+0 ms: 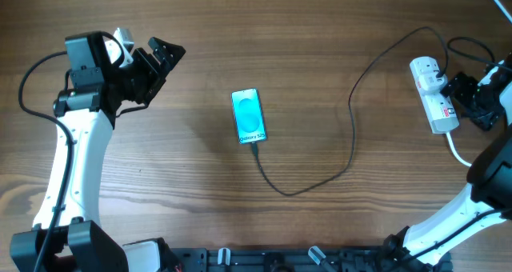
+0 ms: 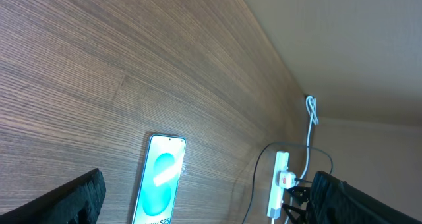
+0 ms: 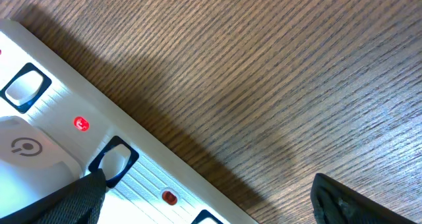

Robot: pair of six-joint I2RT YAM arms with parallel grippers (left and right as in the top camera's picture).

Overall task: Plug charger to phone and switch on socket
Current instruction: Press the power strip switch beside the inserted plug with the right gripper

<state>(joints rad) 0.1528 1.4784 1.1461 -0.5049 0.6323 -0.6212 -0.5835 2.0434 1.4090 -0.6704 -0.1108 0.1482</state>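
Scene: A wooden worktop (image 1: 160,168) with two arms, one at each side, and the task's things spread between them.
Phone: The phone (image 1: 247,116) lies flat near the middle, screen lit cyan, well apart from both arms.
Charger: The charger (image 1: 352,128) runs as a thin black line from the phone's lower edge, loops toward the near side, then climbs to the socket (image 1: 433,96) at the right edge. Its tip appears seated in the phone.
Socket: It lies lengthwise with a white plug (image 1: 424,68) fitted at its far end. In the right wrist view a red lamp (image 3: 81,123) glows beside a rocker switch (image 3: 113,160).
Left hand: The left hand (image 1: 164,68) hangs at the far left with fingers spread wide, holding nothing.
Right hand: The right hand (image 1: 462,102) sits just beside the socket, fingers apart and empty, one finger close to the switch.
Progress: The plugging step looks done. The glowing lamp suggests the power is on, though the pictures do not settle whether this switch is fully pressed. That is the only step possibly left.
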